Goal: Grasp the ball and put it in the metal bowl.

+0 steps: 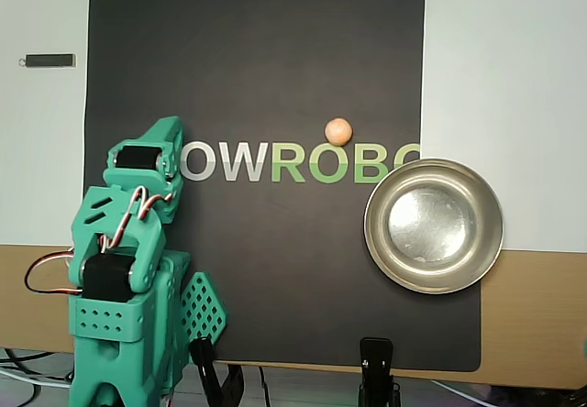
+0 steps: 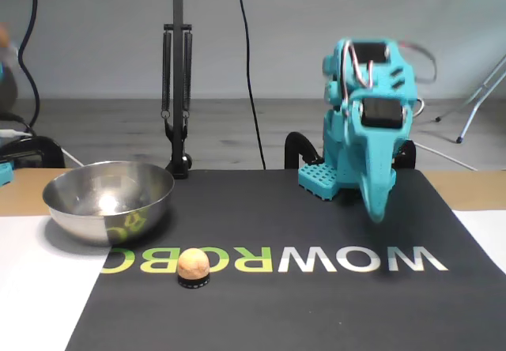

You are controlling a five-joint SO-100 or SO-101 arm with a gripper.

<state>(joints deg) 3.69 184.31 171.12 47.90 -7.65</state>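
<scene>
mat point(image 1: 257, 77): bare black stretch between the folded arm point(image 1: 138, 233) and the ball point(image 1: 338, 131).
ball: alone by the logo letters, open on every side.
metal bowl point(image 1: 434, 225): near the ball, apart from it, open top.
lamp stand point(image 2: 177, 90): far edge, behind the bowl.

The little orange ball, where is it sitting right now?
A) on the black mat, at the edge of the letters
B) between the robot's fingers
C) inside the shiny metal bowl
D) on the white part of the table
A: the ball rests on the black mat at the edge of the logo letters, apart from the empty metal bowl and far from the folded arm's gripper.
</scene>
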